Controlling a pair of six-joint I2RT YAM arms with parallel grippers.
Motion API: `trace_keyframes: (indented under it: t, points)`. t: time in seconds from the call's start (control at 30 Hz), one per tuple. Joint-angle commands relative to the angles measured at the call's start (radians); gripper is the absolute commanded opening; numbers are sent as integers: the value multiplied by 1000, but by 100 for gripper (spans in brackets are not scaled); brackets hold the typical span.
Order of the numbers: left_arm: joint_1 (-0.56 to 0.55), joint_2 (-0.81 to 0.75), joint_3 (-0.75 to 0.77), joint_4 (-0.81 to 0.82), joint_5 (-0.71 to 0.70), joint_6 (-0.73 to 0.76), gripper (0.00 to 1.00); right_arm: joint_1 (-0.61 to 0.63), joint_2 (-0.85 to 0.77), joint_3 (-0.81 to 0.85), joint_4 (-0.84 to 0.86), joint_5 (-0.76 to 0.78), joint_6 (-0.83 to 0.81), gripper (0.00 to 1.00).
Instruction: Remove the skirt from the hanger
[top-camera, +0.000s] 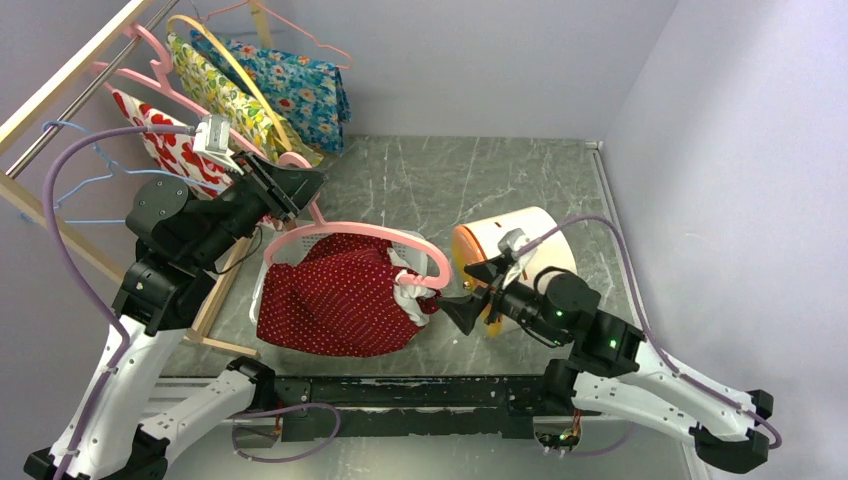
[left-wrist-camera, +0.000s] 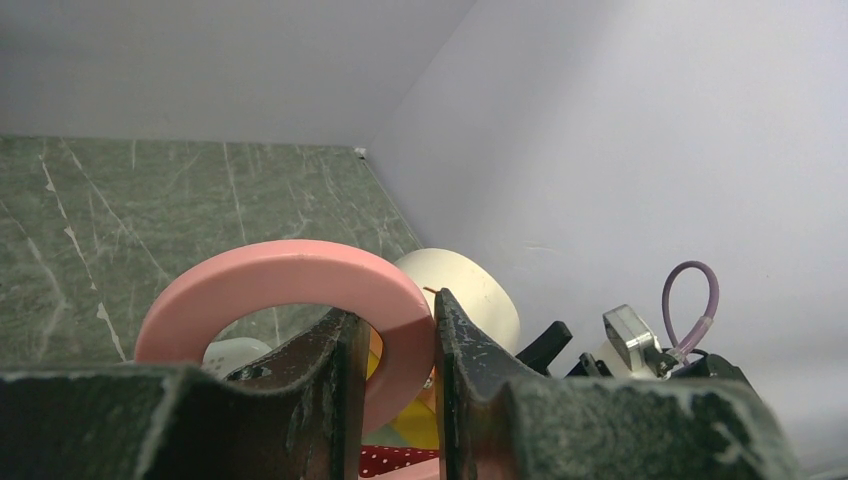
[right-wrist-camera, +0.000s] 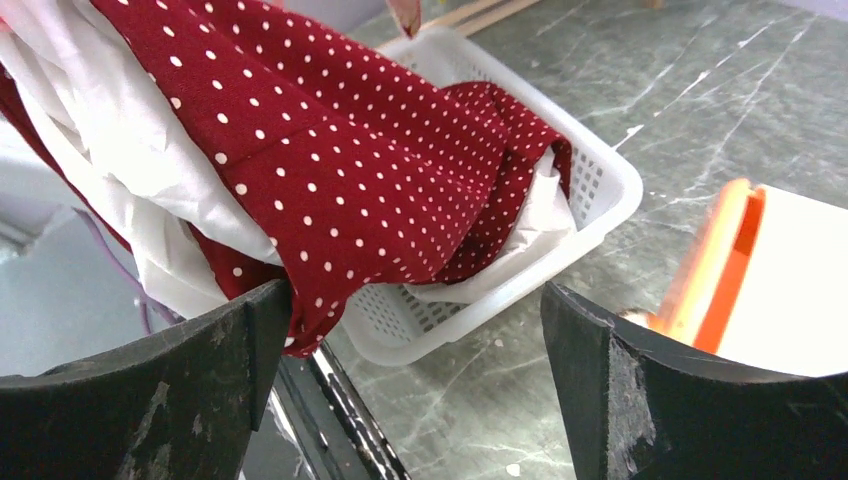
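Top external view shows my left tool (top-camera: 287, 190) clamped on the pink plastic hanger (top-camera: 352, 229), while the red white-dotted skirt (top-camera: 335, 295) hangs from it just left of my wide-open, empty right tool (top-camera: 463, 311).

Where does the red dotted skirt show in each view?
Top external: skirt at centre, under pink hanger.
Left wrist: sliver at bottom edge.
Right wrist: upper left, over white basket.
Shared landmark: white-and-orange tub.
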Motion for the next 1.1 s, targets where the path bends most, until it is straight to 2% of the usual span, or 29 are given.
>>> trace_keyframes:
  t: [0.0,0.2,0.67,0.87,1.07]
  points:
    - [-9,-17,34,34,11,-15,7,1,-100,-59,53,98,57,99]
    - [-8,-15,40,23,11,-10,7,2,-151,-97,67,59,13,100]
    - [-9,-53,62,45,-39,-22,7,1,-14,-169,184,-94,-9,94]
    - [-8,-58,107,15,-75,1,7,1,-52,-115,108,-39,-14,95]
    - [-9,-55,167,6,-65,11,7,1,-32,-128,171,-61,-45,97]
